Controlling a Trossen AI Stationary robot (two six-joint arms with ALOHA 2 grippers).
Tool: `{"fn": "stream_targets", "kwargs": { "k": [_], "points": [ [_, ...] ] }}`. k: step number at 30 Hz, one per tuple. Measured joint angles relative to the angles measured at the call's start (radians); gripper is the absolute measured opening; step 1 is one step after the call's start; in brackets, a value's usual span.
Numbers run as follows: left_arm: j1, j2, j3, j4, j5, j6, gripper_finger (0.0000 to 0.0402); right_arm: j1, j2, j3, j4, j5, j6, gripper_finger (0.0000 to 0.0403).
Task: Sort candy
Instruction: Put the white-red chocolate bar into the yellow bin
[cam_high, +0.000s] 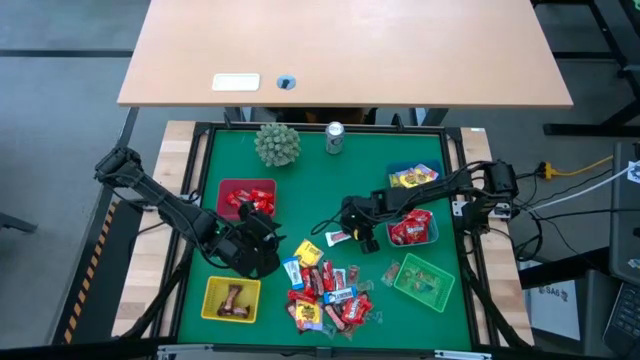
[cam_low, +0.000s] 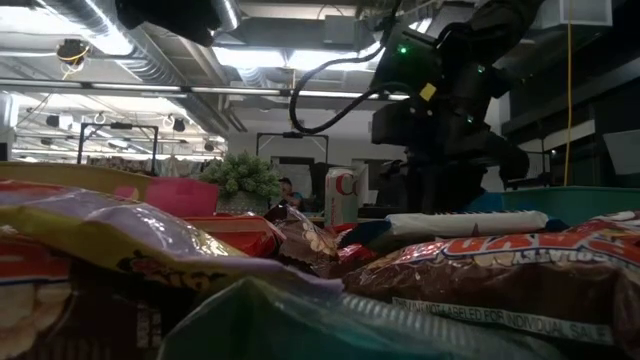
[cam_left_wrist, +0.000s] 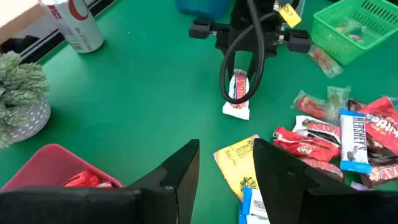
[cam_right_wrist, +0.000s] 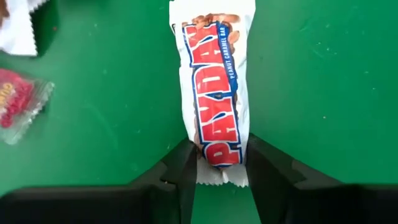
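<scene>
Fingers (cam_right_wrist: 183, 171) of the right gripper (cam_right_wrist: 221, 171) pinched on a white PayDay bar (cam_right_wrist: 214, 87); left gripper (cam_left_wrist: 227, 171) fingers spread, empty.

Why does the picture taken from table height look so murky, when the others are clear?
Low view: the candy wrappers lie right against the lens, so they blur, and the bright ceiling lights behind leave the arm a dark shape. High view: even light, soft shadows on the green mat. Right wrist view: the PayDay bar between the right gripper fingers is sharp enough to read.
</scene>
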Motion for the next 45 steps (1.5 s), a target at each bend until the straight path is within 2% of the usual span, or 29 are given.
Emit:
{"fn": "stream_targets", "kwargs": {
  "k": [8, 15, 23, 32, 37, 45],
  "points": [
    [0.048, 0.000, 0.000, 0.014, 0.115, 0.021, 0.0137, 0.000, 0.000, 0.079, 0.003, -0.043, 0.120, 0.0124],
    [0.092, 0.000, 0.000, 0.107, 0.156, 0.203, 0.0138, 0.000, 0.000, 0.182, 0.006, -0.043, 0.242, 0.0125],
    [0.121, 0.000, 0.000, 0.256, 0.156, 0.392, 0.0138, 0.000, 0.000, 0.279, 0.012, -0.043, 0.261, 0.0125],
    [0.156, 0.000, 0.000, 0.280, 0.162, 0.332, 0.0138, 0.000, -0.001, 0.316, 0.048, -0.043, 0.261, 0.0126],
    [0.187, 0.013, 0.000, 0.283, 0.217, 0.331, 0.0138, 0.000, -0.001, 0.316, 0.065, -0.043, 0.261, 0.0126],
    [0.234, 0.086, 0.000, 0.305, 0.295, 0.447, 0.0138, 0.000, -0.001, 0.316, 0.084, -0.044, 0.291, 0.0126]
  ]
}}
